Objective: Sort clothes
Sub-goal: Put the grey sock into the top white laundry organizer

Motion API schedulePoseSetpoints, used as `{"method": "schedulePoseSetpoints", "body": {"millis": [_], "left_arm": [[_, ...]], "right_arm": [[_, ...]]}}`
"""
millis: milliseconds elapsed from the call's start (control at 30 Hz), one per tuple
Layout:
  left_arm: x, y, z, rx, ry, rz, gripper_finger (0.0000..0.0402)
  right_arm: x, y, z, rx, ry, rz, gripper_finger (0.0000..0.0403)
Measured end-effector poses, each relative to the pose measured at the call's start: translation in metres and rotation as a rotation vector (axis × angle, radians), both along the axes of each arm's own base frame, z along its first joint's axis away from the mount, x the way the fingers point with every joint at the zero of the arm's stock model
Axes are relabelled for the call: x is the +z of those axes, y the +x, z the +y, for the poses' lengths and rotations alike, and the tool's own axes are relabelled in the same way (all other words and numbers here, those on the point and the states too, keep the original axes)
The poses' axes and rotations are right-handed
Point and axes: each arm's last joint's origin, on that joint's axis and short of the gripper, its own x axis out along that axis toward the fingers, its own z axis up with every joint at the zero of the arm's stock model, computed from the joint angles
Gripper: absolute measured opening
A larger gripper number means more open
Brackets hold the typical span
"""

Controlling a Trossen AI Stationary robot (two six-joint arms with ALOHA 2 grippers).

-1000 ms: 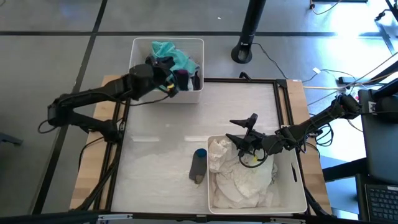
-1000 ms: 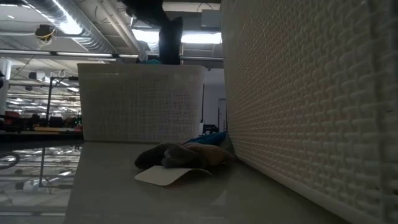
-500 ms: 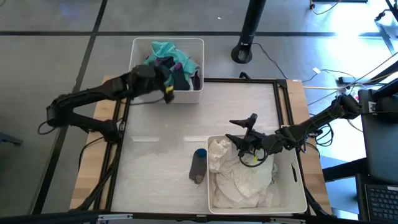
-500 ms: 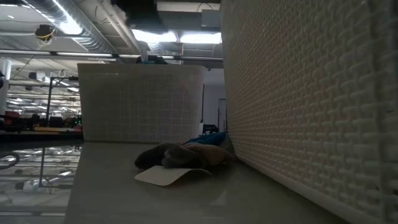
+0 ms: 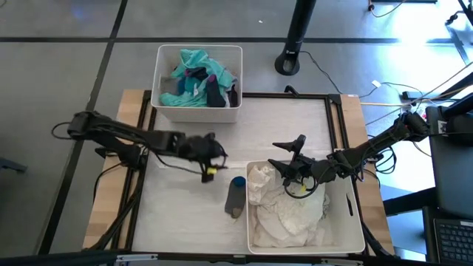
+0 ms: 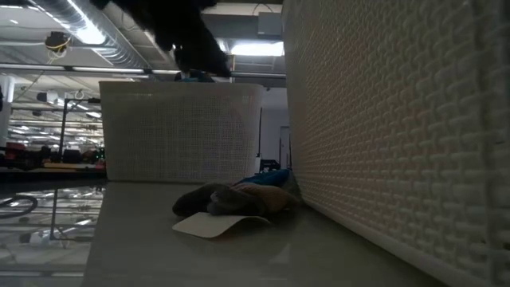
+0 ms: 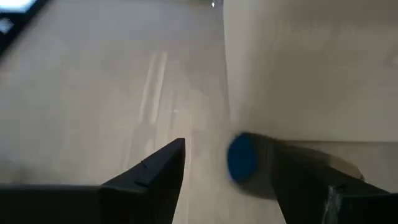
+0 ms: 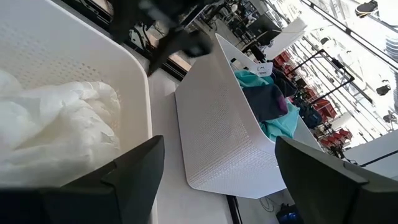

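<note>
A dark grey sock with a blue end [image 5: 236,196] lies flat on the table against the left wall of the near white bin [image 5: 347,222]. It also shows in the low view [image 6: 231,199] and the left wrist view [image 7: 242,158]. My left gripper [image 5: 211,153] is open and empty over the middle of the table, a little to the far left of the sock [image 7: 255,171]. My right gripper [image 5: 292,159] is open and empty over the near bin's far edge, above the white clothes [image 5: 288,210].
A second white bin [image 5: 164,103] stands at the table's far edge, holding teal and dark clothes [image 5: 199,74]; it shows in the right wrist view too [image 8: 217,124]. The near bin's wall [image 6: 382,135] fills the right of the low view. Bare table lies left of the sock.
My left gripper has left the far bin and swung toward the table's near edge and right, coming down close to the dark sock. A dark piece that hung above the far bin in the low view no longer shows there. My right arm has kept still.
</note>
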Motion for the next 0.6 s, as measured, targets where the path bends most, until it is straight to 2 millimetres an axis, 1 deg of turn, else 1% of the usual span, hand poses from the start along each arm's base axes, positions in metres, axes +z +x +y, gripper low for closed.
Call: {"method": "schedulePoseSetpoints", "body": {"millis": [133,200,300,467,600], "left_arm": [[-0.036,0.015,-0.017,0.027,0.012,0.059,0.021],[-0.054,0.022,-0.023,0.048,0.021,0.102,0.021],[-0.078,0.035,-0.03,0.061,0.008,0.12,0.021],[-0.112,0.051,-0.038,0.063,-0.01,0.118,0.021],[-0.132,0.058,-0.039,0.074,-0.019,0.125,0.021]], "right_arm": [[0.0,0.0,0.0,0.0,0.001,-0.003,0.031],[0.0,0.0,0.0,0.0,0.002,-0.003,0.031],[0.0,0.0,0.0,0.001,0.002,-0.004,0.031],[0.0,0.0,0.0,0.001,0.002,-0.003,0.031],[0.0,0.0,0.0,0.001,0.002,-0.004,0.031]]}}
